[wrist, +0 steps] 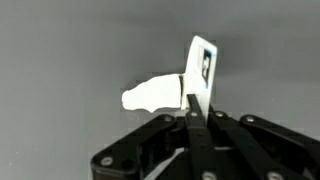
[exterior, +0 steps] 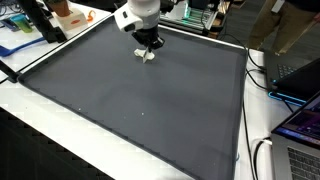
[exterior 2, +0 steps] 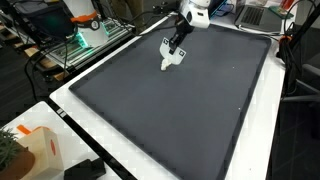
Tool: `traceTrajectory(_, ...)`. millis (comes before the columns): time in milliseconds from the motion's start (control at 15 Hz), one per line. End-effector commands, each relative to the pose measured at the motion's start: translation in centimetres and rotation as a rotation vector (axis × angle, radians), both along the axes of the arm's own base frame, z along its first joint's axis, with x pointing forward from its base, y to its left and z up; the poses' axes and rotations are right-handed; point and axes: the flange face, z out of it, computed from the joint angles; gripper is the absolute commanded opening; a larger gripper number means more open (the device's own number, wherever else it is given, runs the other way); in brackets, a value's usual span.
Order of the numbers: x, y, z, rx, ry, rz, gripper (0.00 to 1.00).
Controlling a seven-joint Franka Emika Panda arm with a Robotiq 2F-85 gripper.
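Little purchase on thin white piece [wrist: 203, 60], pinched edgewise by closed claw [wrist: 190, 102] over far part of dark mat [exterior: 140, 110]. Could pivot, slip, drop if jolted.

This looks like a robotics lab. Laptops [exterior: 303, 120] and cables [exterior: 258, 150] crowd the right, and a green-lit equipment rack [exterior 2: 85, 38] stands far left.

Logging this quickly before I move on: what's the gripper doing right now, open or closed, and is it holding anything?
Gripper: closed, jaws pinched on a small white object.
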Motion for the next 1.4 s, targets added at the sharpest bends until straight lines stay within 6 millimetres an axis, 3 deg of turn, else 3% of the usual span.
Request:
traceTrajectory(0,1.2,-1.0,0.7,0.093,0.023,-0.023,0.01)
traceTrajectory(333,0.5,-2.0,2.3,0.099,-0.021,-0.028,0.01)
traceTrajectory(733,-3.3,1.2,-1.0,0.129,-0.138,0.063,0.01)
traceTrajectory(867,-4.2,1.9,-0.9,0.094,-0.206,0.11,0.01)
traceTrajectory(1333,-6.8,2.9,2.6,0.0,-0.341,0.225,0.01)
